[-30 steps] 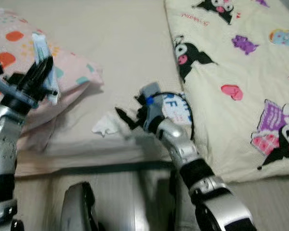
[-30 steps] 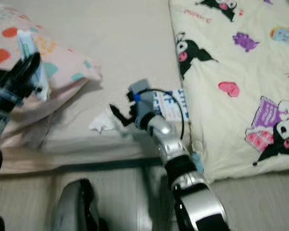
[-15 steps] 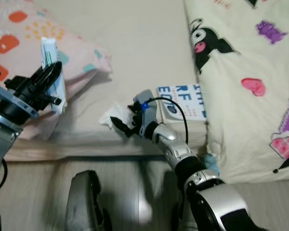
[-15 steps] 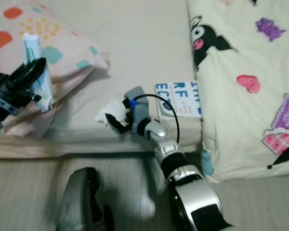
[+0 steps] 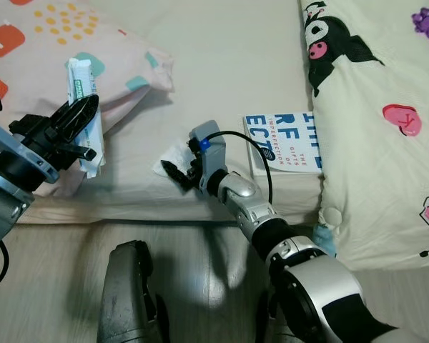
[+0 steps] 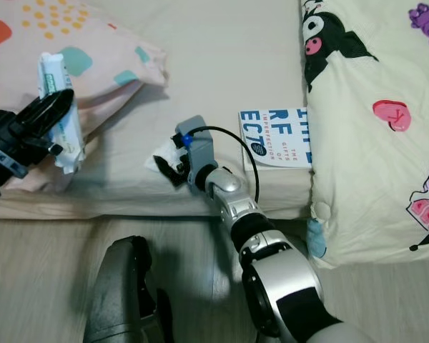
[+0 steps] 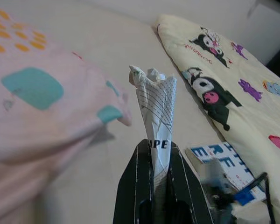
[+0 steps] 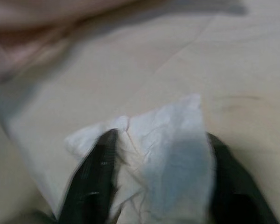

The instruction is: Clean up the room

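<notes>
A crumpled white tissue (image 5: pixel 174 153) lies on the beige bed sheet (image 5: pixel 229 57) near the bed's front edge. My right gripper (image 5: pixel 174 171) is down at it, open, with one black finger (image 8: pixel 95 179) on each side of the tissue (image 8: pixel 163 149). My left gripper (image 5: pixel 84 120) is held up in front of the pink patterned pillow (image 5: pixel 43 43). It is shut on a white printed wrapper (image 5: pixel 83 100), which stands upright between the fingers (image 7: pixel 156 107).
A blue and white book (image 5: pixel 282 143) lies right of the tissue, against a cream cartoon-print blanket (image 5: pixel 386 107). Wooden floor (image 5: pixel 50 271) runs along the bed's front edge. A dark grey part of the robot (image 5: pixel 129 300) shows low in the eye views.
The camera has shifted and tilted. My right gripper has reached left onto the tissue, and its fingers now straddle it. The left gripper still holds the wrapper.
</notes>
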`<state>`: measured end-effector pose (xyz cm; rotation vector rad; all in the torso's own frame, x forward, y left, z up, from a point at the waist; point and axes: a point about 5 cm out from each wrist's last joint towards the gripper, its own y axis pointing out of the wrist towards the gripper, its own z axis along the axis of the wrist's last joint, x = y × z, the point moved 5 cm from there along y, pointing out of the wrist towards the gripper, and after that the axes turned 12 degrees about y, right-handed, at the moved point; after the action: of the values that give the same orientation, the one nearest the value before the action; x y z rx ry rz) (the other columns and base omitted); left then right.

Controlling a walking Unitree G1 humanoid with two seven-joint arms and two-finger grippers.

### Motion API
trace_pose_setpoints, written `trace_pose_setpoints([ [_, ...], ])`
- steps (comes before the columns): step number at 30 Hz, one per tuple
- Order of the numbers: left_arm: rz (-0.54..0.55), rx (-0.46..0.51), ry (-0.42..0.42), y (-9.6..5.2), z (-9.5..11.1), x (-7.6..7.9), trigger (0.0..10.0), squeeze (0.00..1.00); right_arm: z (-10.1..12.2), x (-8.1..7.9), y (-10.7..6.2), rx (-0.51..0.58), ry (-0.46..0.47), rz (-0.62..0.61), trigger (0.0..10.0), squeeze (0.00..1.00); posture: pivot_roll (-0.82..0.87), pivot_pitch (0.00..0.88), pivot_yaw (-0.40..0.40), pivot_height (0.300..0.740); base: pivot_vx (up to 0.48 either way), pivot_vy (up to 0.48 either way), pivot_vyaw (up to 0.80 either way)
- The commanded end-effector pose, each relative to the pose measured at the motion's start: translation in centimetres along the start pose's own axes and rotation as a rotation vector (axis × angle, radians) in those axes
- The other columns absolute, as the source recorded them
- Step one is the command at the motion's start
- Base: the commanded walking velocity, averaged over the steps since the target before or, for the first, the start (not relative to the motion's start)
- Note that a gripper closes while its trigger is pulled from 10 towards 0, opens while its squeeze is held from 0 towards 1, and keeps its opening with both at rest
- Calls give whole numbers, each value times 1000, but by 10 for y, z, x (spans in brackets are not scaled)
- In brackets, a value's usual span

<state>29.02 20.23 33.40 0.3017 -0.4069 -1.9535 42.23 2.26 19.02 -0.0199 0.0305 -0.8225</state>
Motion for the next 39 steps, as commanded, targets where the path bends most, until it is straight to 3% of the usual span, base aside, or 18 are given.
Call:
trace_pose_setpoints([
  [1,-1,-22,13,-4,0,2,10000,0,-27,-5,-2,-99,-13,7,0,0,228,591,-7,405,0,0,0],
  [14,24,-4,-7,-2,-4,0,10000,0,-38,-2,-9,-121,-27,32,0,0,178,522,-47,405,0,0,0],
  [16,51,25,-9,4,-10,-5,10000,0,-34,13,-16,-60,74,-15,0,0,132,434,-72,405,0,0,0],
  [18,71,29,-10,6,-14,-8,10000,0,-30,21,-19,-21,127,-45,0,0,127,425,-74,405,0,0,0],
  [20,181,1,-1,11,-33,-26,10000,0,-26,32,-24,40,227,-85,0,0,86,358,-85,405,0,0,0],
  [21,293,-32,2,12,-52,-43,10000,0,-20,43,-32,111,280,-115,0,0,64,327,-87,405,0,0,0],
  [27,339,-50,-19,13,-64,-50,10000,0,-23,49,-36,121,307,-135,0,0,45,304,-86,405,0,0,0],
  [28,333,-98,-60,17,-89,-46,10000,0,-29,57,-49,156,337,-163,0,0,-33,198,-69,410,0,0,0],
  [30,301,-177,-121,22,-129,-34,10000,0,-41,69,-73,206,362,-211,0,0,-61,163,-57,420,0,0,0],
  [31,301,-177,-121,22,-129,-34,10000,0,-41,69,-73,206,362,-211,0,0,-61,163,-57,420,0,0,0],
  [34,269,-210,-188,26,-155,-20,10000,0,-52,72,-86,203,356,-225,0,0,-81,113,-50,435,0,0,0],
  [39,253,-200,-209,33,-161,-12,10000,0,-55,69,-87,192,352,-213,0,0,-81,99,-49,445,0,0,0],
])
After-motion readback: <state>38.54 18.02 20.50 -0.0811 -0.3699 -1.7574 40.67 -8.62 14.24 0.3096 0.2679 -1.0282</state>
